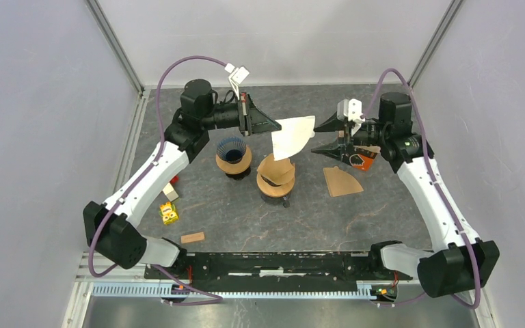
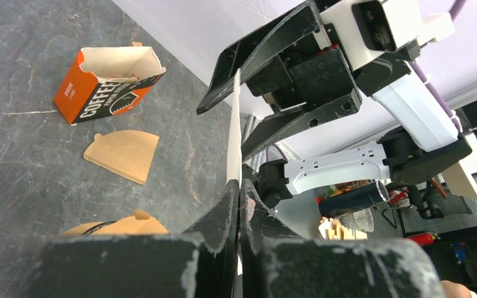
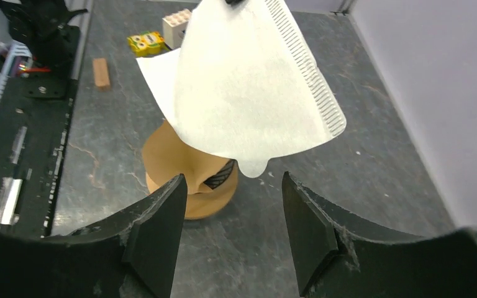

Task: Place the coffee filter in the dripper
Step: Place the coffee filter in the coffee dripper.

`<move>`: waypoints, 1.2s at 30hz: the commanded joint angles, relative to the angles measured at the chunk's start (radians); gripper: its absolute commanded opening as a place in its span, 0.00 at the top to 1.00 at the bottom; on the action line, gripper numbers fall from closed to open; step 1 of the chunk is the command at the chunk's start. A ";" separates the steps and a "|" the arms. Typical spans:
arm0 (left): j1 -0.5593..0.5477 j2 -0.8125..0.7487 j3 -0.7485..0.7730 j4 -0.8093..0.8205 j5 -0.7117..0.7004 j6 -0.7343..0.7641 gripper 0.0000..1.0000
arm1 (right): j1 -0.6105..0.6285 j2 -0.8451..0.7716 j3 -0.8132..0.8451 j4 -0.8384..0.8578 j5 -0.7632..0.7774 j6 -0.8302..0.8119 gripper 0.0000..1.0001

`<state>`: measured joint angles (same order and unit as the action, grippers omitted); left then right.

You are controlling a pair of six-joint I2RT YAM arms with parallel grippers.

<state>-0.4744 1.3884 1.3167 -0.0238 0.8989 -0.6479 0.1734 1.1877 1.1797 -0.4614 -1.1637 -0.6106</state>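
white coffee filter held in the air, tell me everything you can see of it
The white coffee filter is thin, flat, fan-shaped paper with a crimped seam along one edge and a small tab on its wide edge. It hangs in the air over the brown dripper, pinched at its narrow end by the shut left end effector. The right end effector faces its wide edge, jaws open, not gripping it.

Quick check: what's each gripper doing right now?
Left gripper: shut on the white coffee filter.
Right gripper: jaws open, holding nothing.
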 commanded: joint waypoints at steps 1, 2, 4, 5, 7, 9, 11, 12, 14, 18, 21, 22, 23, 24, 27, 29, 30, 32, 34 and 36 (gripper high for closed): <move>0.006 -0.041 -0.032 0.130 0.031 -0.071 0.98 | 0.011 0.032 -0.053 0.185 -0.139 0.215 0.35; 0.008 -0.046 -0.047 0.161 0.031 -0.080 0.98 | 0.017 0.037 -0.066 0.219 -0.143 0.245 0.35; 0.010 -0.051 -0.073 0.227 0.035 -0.113 0.98 | 0.027 0.032 -0.107 0.322 -0.142 0.352 0.34; 0.009 -0.055 -0.088 0.266 0.037 -0.128 0.98 | 0.029 0.027 -0.135 0.425 -0.152 0.424 0.34; 0.012 -0.057 -0.115 0.332 0.033 -0.155 0.98 | 0.040 0.017 -0.224 0.713 -0.165 0.669 0.34; 0.013 -0.059 -0.146 0.395 0.026 -0.174 0.98 | 0.052 0.015 -0.310 1.028 -0.158 0.934 0.34; 0.013 -0.061 -0.164 0.416 0.017 -0.168 0.98 | 0.059 0.033 -0.382 1.373 -0.153 1.254 0.34; 0.014 -0.064 -0.171 0.418 0.013 -0.154 0.98 | 0.060 0.052 -0.407 1.548 -0.152 1.388 0.34; 0.016 -0.067 -0.179 0.408 0.003 -0.126 0.98 | 0.059 0.110 -0.432 1.951 -0.150 1.715 0.35; 0.020 -0.075 -0.187 0.400 -0.002 -0.101 0.98 | 0.057 0.208 -0.393 2.241 -0.146 1.987 0.35; 0.021 -0.075 -0.189 0.400 -0.003 -0.098 0.98 | 0.056 0.180 -0.402 1.954 -0.118 1.774 0.35; 0.021 -0.075 -0.189 0.398 -0.005 -0.096 0.98 | 0.055 0.165 -0.402 1.828 -0.105 1.684 0.35; 0.021 -0.075 -0.188 0.394 -0.005 -0.092 0.98 | 0.058 0.149 -0.397 1.714 -0.100 1.599 0.38; 0.020 -0.075 -0.188 0.389 -0.006 -0.087 0.98 | 0.059 0.137 -0.388 1.618 -0.091 1.528 0.41; 0.021 -0.069 -0.191 0.386 -0.009 -0.084 0.98 | 0.063 0.091 -0.364 1.366 -0.054 1.320 0.50; 0.020 -0.066 -0.192 0.386 -0.015 -0.083 0.98 | 0.074 0.069 -0.336 1.197 -0.028 1.185 0.58; 0.020 -0.066 -0.194 0.386 -0.017 -0.082 0.98 | 0.078 0.057 -0.321 1.115 -0.015 1.119 0.63; 0.020 -0.067 -0.198 0.385 -0.020 -0.077 0.98 | 0.080 0.038 -0.305 1.028 0.013 1.043 0.74; 0.020 -0.072 -0.206 0.386 -0.022 -0.067 0.98 | 0.080 0.027 -0.282 0.960 0.029 0.990 0.86; 0.020 -0.077 -0.212 0.380 -0.020 -0.052 0.98 | 0.080 0.022 -0.233 0.808 0.053 0.875 0.96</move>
<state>-0.4591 1.3525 1.1175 0.3222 0.8898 -0.7605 0.2489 1.2419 0.8494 0.6521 -1.1820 0.5308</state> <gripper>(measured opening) 0.033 0.107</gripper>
